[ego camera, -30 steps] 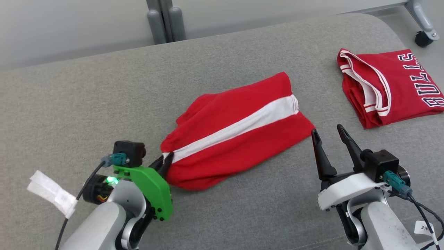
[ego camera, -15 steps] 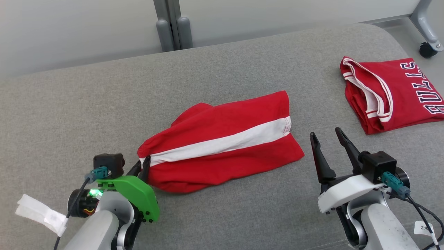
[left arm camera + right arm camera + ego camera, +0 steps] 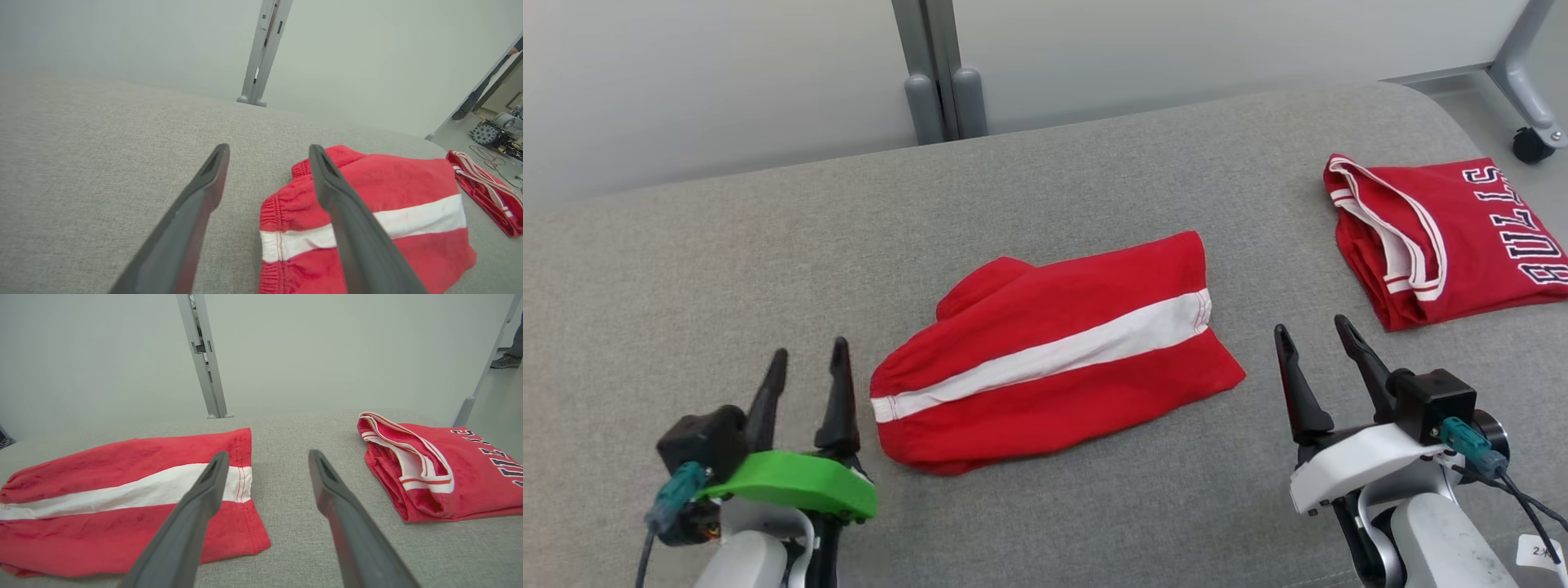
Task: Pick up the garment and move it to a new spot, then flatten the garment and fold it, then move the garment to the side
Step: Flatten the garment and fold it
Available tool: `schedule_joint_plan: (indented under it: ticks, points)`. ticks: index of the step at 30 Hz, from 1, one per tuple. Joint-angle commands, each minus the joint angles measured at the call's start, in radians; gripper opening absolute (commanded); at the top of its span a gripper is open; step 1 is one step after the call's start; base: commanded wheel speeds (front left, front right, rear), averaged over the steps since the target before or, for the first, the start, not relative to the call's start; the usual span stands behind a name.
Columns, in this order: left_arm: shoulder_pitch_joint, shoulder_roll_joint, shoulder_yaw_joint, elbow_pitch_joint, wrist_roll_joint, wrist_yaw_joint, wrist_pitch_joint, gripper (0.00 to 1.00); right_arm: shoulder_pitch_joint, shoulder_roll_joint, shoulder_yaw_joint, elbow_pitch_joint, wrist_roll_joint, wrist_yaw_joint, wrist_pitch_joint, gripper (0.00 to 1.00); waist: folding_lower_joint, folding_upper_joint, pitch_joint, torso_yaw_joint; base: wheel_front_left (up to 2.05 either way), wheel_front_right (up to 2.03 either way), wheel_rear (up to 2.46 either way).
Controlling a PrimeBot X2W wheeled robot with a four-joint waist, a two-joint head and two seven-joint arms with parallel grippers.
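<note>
The left gripper [image 3: 809, 347] has let go of the waistband end of the red garment [image 3: 1054, 359], spread its fingers wide and drawn back clear; the released cloth has settled flat

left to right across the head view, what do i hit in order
left gripper → red shorts with the white stripe → right gripper → folded red Bulls jersey, all over the grey cushion
</note>
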Motion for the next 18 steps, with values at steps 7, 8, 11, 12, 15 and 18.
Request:
schedule_joint_plan:
  ticks: [7, 8, 11, 12, 15, 18]
  points:
    - [0.166, -0.103, 0.246, -0.213, 0.276, -0.064, -0.006, 1.0, 0.011, -0.005, -0.001, -0.015, -0.012, -0.002, 0.008, 1.0, 0.0, 0.0, -0.012, 0.041, 0.0, 0.0, 0.0]
    - [0.181, -0.117, 0.27, -0.223, 0.305, -0.079, -0.006, 1.0, 0.01, -0.009, 0.003, -0.015, -0.014, -0.002, 0.008, 1.0, 0.0, 0.0, -0.013, 0.046, 0.0, 0.0, 0.0]
    - [0.21, -0.148, 0.32, -0.231, 0.362, -0.114, -0.007, 1.0, 0.005, -0.019, 0.001, -0.007, -0.008, -0.002, 0.008, 1.0, 0.0, 0.0, -0.02, 0.062, 0.0, 0.0, 0.0]
    - [0.219, -0.156, 0.336, -0.227, 0.377, -0.126, -0.007, 1.0, 0.003, -0.018, 0.001, -0.005, -0.008, -0.002, 0.007, 1.0, 0.0, 0.0, -0.022, 0.067, 0.0, 0.0, 0.0]
    - [0.229, -0.171, 0.374, -0.203, 0.399, -0.159, -0.007, 1.0, -0.003, -0.021, -0.001, 0.002, -0.006, -0.002, 0.002, 1.0, 0.0, 0.0, -0.029, 0.081, 0.0, 0.0, 0.0]
    - [0.239, -0.182, 0.401, -0.171, 0.42, -0.183, -0.007, 1.0, -0.01, -0.02, 0.001, 0.015, -0.003, -0.002, -0.003, 1.0, 0.0, 0.0, -0.039, 0.093, 0.0, 0.0, 0.0]
